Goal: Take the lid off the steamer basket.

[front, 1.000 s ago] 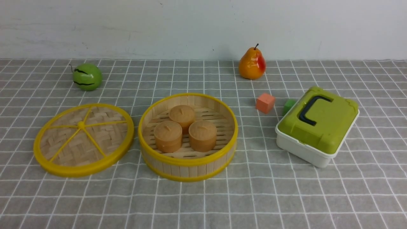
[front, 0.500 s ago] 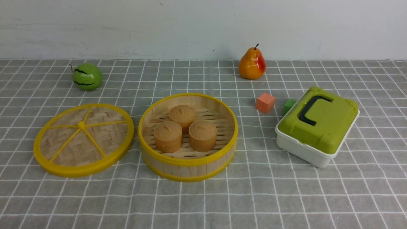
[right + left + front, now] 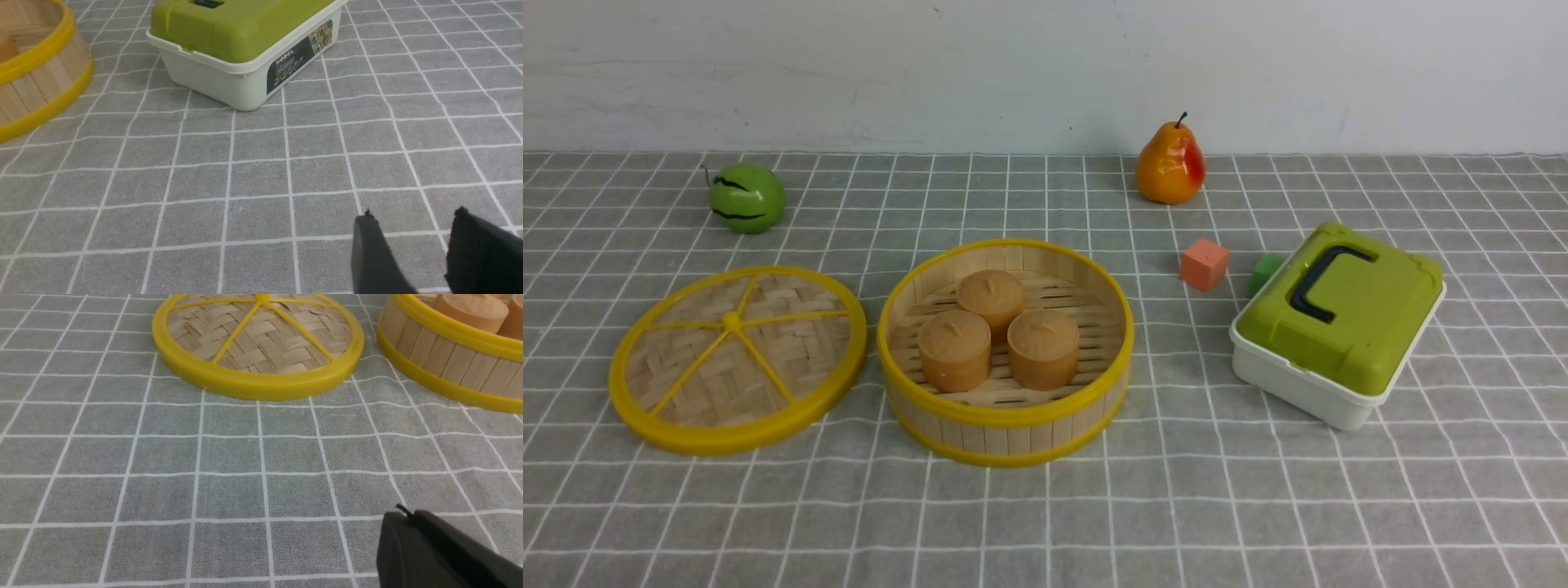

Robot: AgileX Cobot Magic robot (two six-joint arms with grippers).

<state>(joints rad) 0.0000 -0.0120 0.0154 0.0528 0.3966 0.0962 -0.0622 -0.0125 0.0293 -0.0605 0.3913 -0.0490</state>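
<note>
The lid (image 3: 737,358), a woven bamboo disc with a yellow rim and spokes, lies flat on the cloth left of the steamer basket (image 3: 1006,425); it also shows in the left wrist view (image 3: 257,381). The basket stands open with three tan buns (image 3: 996,327) inside, and its wall shows in the left wrist view (image 3: 449,363) and the right wrist view (image 3: 36,94). My left gripper (image 3: 408,514) is shut and empty, low over the cloth in front of the lid. My right gripper (image 3: 412,216) is open and empty over bare cloth. Neither gripper shows in the front view.
A white box with a green lid (image 3: 1339,322) stands right of the basket, also in the right wrist view (image 3: 245,49). A pink cube (image 3: 1204,265) and a green cube (image 3: 1264,272) lie behind it. A pear (image 3: 1170,166) and a green fruit (image 3: 747,197) sit near the back wall.
</note>
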